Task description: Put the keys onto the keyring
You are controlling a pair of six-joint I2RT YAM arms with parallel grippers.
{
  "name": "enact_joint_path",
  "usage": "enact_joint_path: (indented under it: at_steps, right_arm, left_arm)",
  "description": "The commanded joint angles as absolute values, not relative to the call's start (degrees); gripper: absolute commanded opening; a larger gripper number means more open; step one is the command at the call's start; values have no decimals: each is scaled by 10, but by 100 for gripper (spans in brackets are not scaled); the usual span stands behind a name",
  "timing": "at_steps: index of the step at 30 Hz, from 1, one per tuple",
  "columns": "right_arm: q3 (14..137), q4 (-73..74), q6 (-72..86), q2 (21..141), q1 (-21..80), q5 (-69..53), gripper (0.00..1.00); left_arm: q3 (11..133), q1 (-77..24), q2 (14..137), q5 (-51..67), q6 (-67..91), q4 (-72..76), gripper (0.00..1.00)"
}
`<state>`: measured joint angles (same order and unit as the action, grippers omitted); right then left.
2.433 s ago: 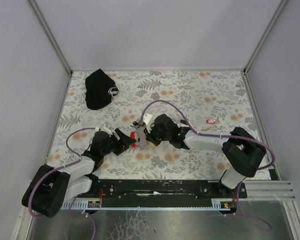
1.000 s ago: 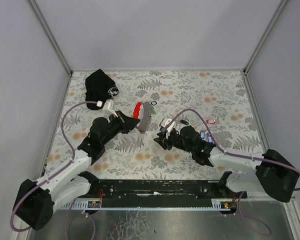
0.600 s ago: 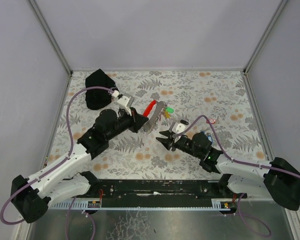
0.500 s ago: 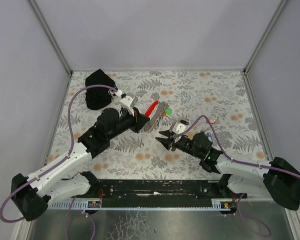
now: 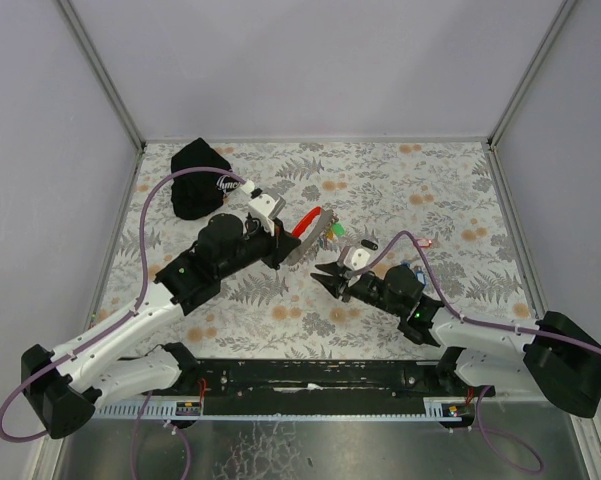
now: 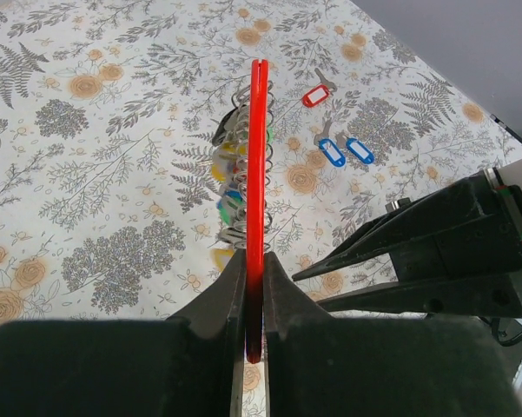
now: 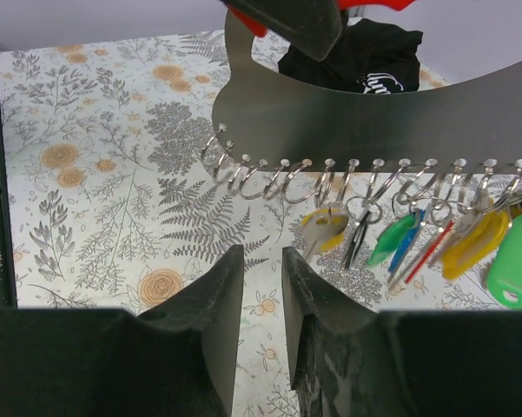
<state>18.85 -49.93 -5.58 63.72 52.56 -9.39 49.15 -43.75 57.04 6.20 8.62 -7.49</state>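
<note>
Left gripper (image 6: 254,268) clamps the keyring (image 6: 258,156); right gripper (image 7: 262,252) gapes, empty. It should pinch a blue key (image 6: 331,153) by its tag, on the worktop's (image 5: 380,180) right half.

place: robot lab cell | signs: plain grey walls (image 5: 310,60), floral-covered table (image 5: 380,185), metal mounting rail (image 5: 320,374)

The floral worktop (image 5: 380,180) carries a black cap (image 5: 195,180) far left, a red-tagged key (image 6: 313,93) and two blue-tagged keys (image 6: 333,153) right.
</note>
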Motion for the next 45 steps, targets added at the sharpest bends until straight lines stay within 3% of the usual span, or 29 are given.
enact_joint_path:
  at_steps: [1, 30, 45]
  right_arm:
    - [219, -545, -70, 649, 536, -110, 30]
    - [216, -624, -80, 679, 553, -75, 20]
    - [213, -602, -95, 671, 553, -46, 20]
  left_arm:
    - [514, -443, 563, 71, 86, -37, 0]
    - [498, -445, 548, 88, 111, -12, 0]
    - [495, -445, 543, 89, 110, -14, 0]
